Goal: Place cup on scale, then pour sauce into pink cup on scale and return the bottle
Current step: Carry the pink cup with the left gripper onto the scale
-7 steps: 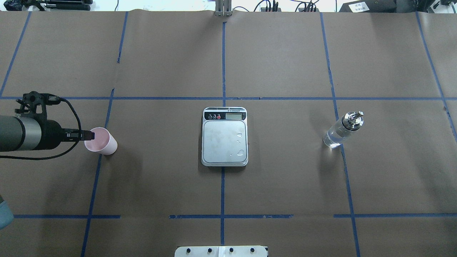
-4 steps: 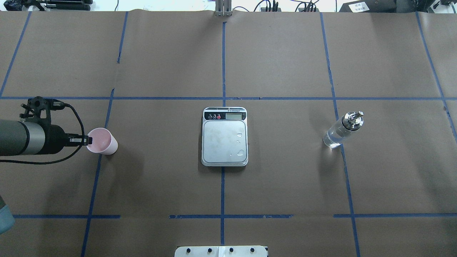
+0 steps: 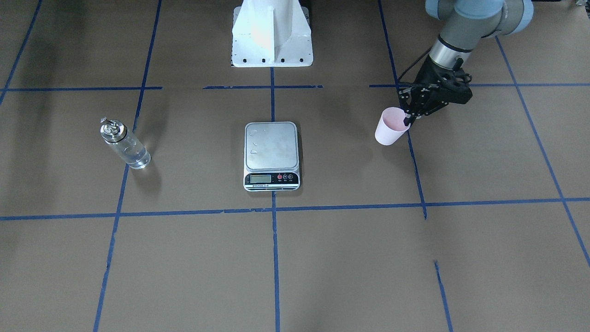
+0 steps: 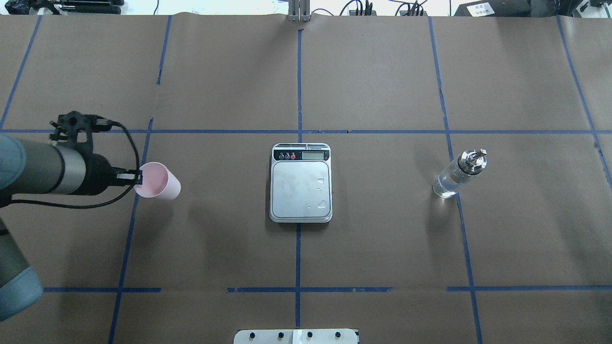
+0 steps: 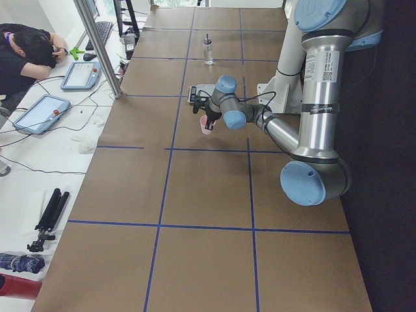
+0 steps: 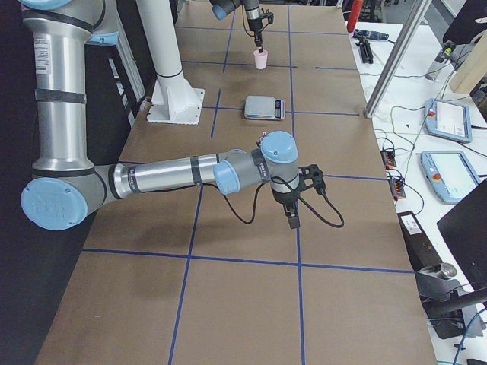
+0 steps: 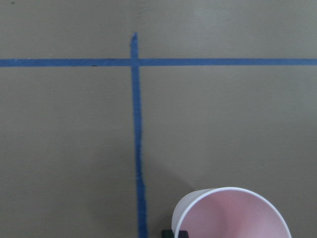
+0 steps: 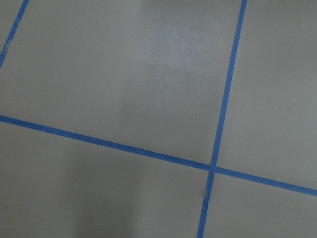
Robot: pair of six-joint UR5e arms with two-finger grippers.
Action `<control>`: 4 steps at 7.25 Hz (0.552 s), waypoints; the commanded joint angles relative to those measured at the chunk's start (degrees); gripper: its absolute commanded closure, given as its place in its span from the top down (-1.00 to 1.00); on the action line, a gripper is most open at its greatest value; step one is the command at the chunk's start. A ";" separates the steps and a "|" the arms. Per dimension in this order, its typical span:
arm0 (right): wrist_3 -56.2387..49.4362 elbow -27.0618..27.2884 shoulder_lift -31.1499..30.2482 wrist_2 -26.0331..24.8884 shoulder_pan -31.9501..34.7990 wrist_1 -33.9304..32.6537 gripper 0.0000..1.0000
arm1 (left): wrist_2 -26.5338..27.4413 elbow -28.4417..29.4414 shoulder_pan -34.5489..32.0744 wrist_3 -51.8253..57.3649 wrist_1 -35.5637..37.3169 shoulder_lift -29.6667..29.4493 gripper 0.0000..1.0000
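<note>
The pale pink cup (image 4: pixel 160 180) is at the table's left, well left of the scale (image 4: pixel 301 191). My left gripper (image 4: pixel 138 177) is shut on the cup's near rim, one finger inside and one outside; the front view shows the gripper (image 3: pixel 406 121), the cup (image 3: pixel 391 127) and the scale (image 3: pixel 271 145). The left wrist view shows the cup's mouth (image 7: pixel 233 213), which is empty. The glass bottle (image 4: pixel 459 174) with its metal spout stands right of the scale and holds clear sauce. My right gripper (image 6: pixel 294 222) shows only in the exterior right view, over bare paper; I cannot tell whether it is open or shut.
The scale's steel platform carries a few water drops (image 4: pixel 322 204). The white robot base (image 3: pixel 272 37) stands on the near side of the scale. Blue tape lines (image 4: pixel 299 81) cross the brown paper. An operator and tablets (image 5: pixel 39 110) are beside the table's far side.
My left gripper has moved right toward the scale and carried the cup with it. The scale and the bottle have not moved.
</note>
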 commanded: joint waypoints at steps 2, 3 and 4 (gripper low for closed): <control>-0.01 0.09 0.08 0.09 0.00 0.05 1.00 | -0.29 8.52 5.92 -12.25 20.87 -28.73 -1.00; -0.01 0.09 0.17 0.00 0.00 0.05 1.00 | -0.20 14.42 7.94 -14.67 20.78 -34.47 -1.00; -0.01 0.09 0.26 0.00 0.00 0.05 1.00 | -0.03 18.04 8.66 -16.61 19.04 -36.61 -1.00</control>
